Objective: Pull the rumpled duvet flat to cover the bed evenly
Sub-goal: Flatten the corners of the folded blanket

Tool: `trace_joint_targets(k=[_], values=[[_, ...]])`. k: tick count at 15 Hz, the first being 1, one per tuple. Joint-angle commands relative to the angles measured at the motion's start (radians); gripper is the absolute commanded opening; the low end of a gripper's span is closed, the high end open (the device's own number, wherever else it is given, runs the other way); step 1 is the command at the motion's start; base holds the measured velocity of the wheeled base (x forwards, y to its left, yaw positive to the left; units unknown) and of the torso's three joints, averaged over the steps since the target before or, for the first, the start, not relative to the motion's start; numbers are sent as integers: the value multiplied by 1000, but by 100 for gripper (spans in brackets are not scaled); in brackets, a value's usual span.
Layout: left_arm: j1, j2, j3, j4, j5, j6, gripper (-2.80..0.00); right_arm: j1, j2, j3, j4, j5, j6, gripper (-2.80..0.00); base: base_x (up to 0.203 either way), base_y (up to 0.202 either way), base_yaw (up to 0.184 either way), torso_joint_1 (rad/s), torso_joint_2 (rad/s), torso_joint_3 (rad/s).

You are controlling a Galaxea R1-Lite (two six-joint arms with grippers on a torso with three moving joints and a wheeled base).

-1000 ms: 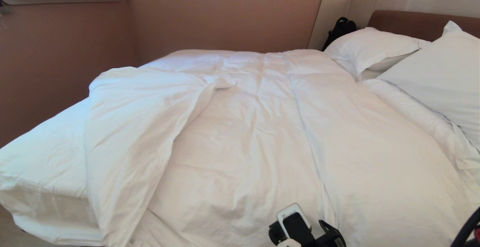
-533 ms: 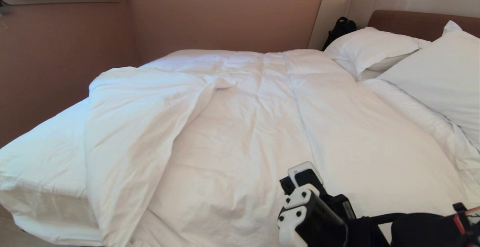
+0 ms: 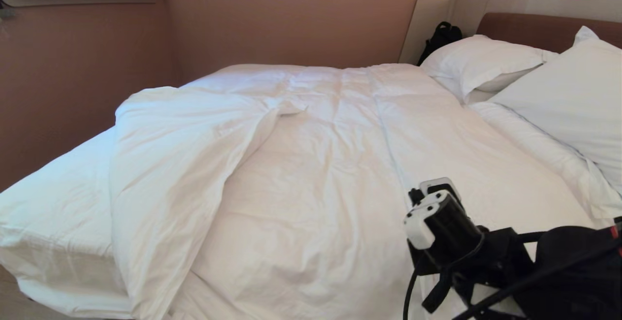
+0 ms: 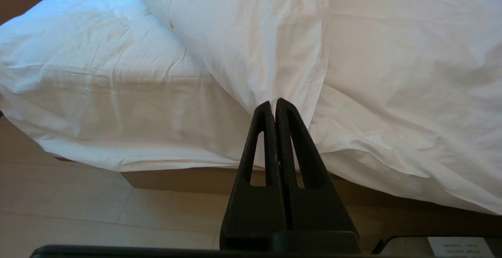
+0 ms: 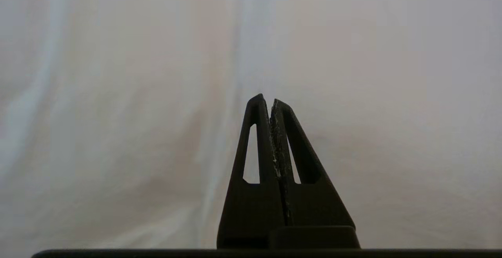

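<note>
Hovering low over the rumpled duvet [image 3: 340, 164] with the right end effector [image 3: 435, 188], on the right-hand part of the bed [image 3: 53, 198], towards the near edge. Pointing away from the robot and down at the cloth. Keeping both fingers [image 5: 257, 132] pressed flat together, tip to tip, gripping nothing between them. Showing only smooth white duvet [image 5: 117, 93] beyond the tips [image 5: 270, 99] in the right wrist view; not telling whether touching the fabric or just above it.

Hanging by the near left corner of the bed with the left end effector [image 4: 274, 101], out of the head view. Holding its fingers [image 4: 262, 140] closed against each other too, clamping nothing. Facing the folded duvet edge [image 4: 255, 34], the sheeted mattress [image 4: 98, 93], the taupe plinth [image 4: 176, 179] and the pale floor [image 4: 78, 211] below.

Lying over most of the bed, the duvet, but not evenly: bunching into a thick fold turned back on itself along the left side, leaving a broad strip of the sheeted mattress bare at the left. Spreading fairly flat, with soft creases and one long seam line, across the middle and right. Draping over the near edge at the left corner.

Resting at the head end on the right, two white pillows [image 3: 481, 62] [image 3: 573, 101], against the padded headboard [image 3: 534, 28]. Sitting in the far corner beside the headboard, a black bag [image 3: 440, 35], with a pinkish wall [image 3: 291, 18] behind the bed.
</note>
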Motion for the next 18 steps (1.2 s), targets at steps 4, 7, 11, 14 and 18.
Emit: trace_joint_targets(k=[4,7,11,14,18], values=[[0,1,0,0,0,0,-280,-194,-46,1,-1,177,-9,-280,0,0,0,0,0,0],[0,0,0,0,0,0,-280,-229,-31,1,-7,271,-2,-280,0,0,0,0,0,0],[0,1,0,0,0,0,-280,-235,-4,4,-12,404,5,-280,0,0,0,0,0,0],[0,0,0,-1,0,0,-280,-235,7,1,-14,412,6,-280,0,0,0,0,0,0],[0,1,0,0,0,0,-280,-233,-4,4,-11,410,6,-280,0,0,0,0,0,0]])
